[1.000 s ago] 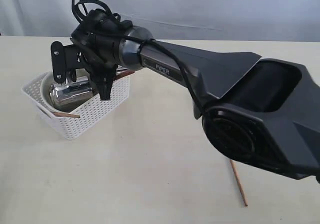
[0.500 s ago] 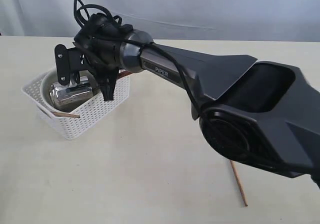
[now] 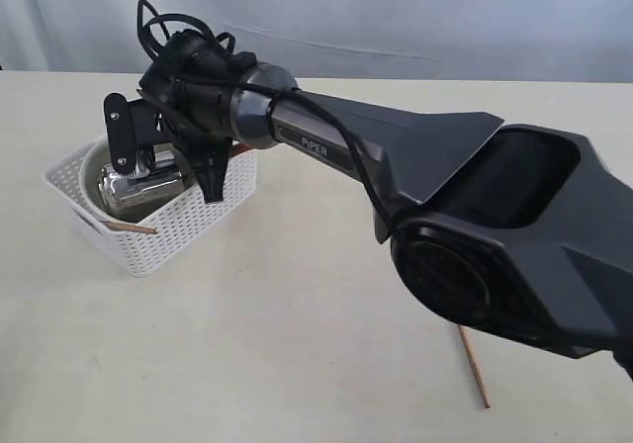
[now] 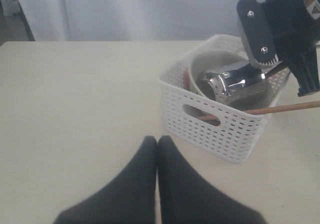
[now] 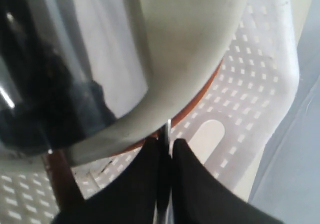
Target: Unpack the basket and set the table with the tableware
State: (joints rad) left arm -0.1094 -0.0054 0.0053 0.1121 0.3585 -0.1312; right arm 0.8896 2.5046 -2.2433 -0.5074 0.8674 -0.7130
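A: Where's your basket [image 3: 173, 227]?
B: On the table [image 3: 297, 324], bowl [image 4: 210, 59] and steel cup [image 4: 232, 81] inside. Your right gripper [image 5: 166, 146] pinches a thin steel utensil [image 5: 168, 128] beside the bowl. Your left gripper [image 4: 157, 143] has its fingers pressed together.

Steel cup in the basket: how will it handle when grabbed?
The cup looks polished and mirror-like, so it is probably slippery between pads. It lies on its side in the bowl, so it may roll when nudged. A chopstick sticks out of the basket beside it and might get dragged along.
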